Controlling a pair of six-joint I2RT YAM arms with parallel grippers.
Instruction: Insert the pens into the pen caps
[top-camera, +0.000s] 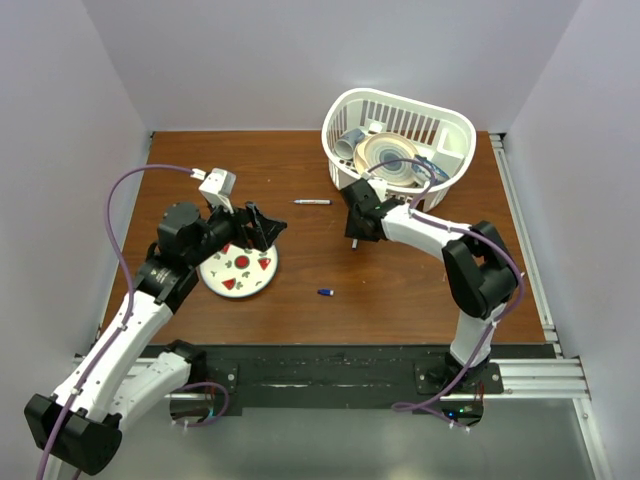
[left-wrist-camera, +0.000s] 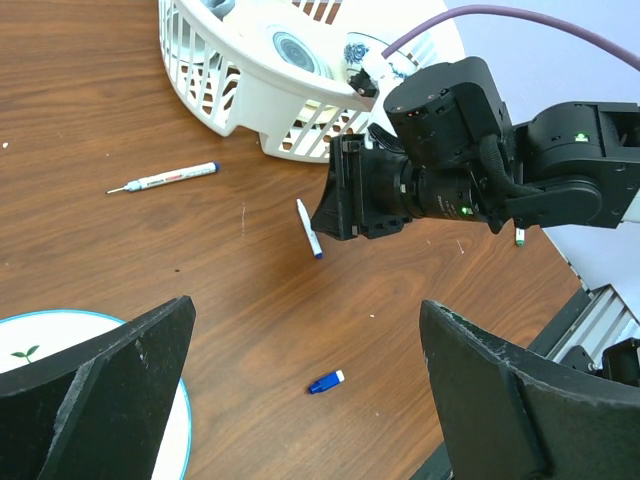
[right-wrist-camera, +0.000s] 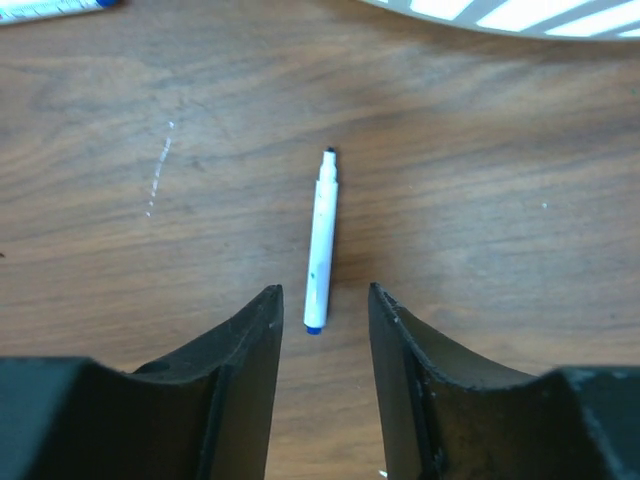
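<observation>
A white pen (right-wrist-camera: 322, 240) with a blue end lies on the wooden table, black tip pointing away. My right gripper (right-wrist-camera: 323, 300) hangs low over it, jaws partly open on either side of its blue end, with a gap on each side. The top view shows the same gripper (top-camera: 355, 238) in front of the basket. A second pen (top-camera: 312, 201) (left-wrist-camera: 164, 179) lies loose further left. One blue pen cap (top-camera: 325, 292) (left-wrist-camera: 326, 381) lies alone near the table's front. My left gripper (top-camera: 262, 228) (left-wrist-camera: 308, 305) is wide open and empty, raised above the plate's far edge.
A white slotted basket (top-camera: 455, 135) holding dishes stands at the back right, just behind the right gripper. A round white plate (top-camera: 238, 272) with a printed pattern lies under the left arm. Grey walls close in the table on three sides.
</observation>
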